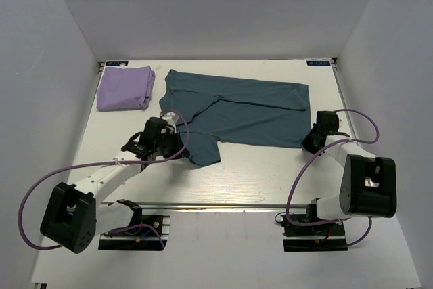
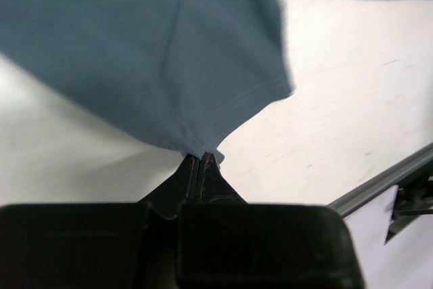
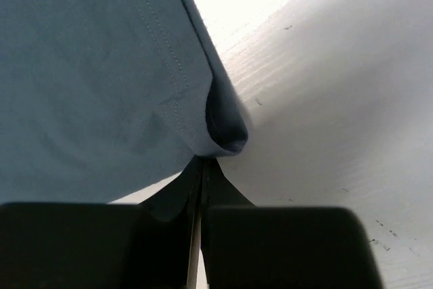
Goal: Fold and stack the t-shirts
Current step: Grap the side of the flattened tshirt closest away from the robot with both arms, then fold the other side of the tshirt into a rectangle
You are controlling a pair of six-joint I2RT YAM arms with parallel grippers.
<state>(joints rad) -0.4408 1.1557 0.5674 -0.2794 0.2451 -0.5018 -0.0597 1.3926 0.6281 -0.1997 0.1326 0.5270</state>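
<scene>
Both are closed on the teal tee (image 1: 243, 109) lying mid-frame: my left gripper (image 2: 201, 162) at its left end, right gripper (image 3: 203, 164) at its right corner. Such shallow pinches may slip when lifted, spoiling the fold.

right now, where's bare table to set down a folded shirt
Bare table lies between the teal shirt and the front rail, between the arms. Crowded: lavender shirt far left; left gripper and right gripper pinch the teal shirt's near edge.

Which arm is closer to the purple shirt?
Left. The left gripper pinches the teal shirt close beside the purple shirt; the right gripper holds the teal shirt's opposite end.
</scene>
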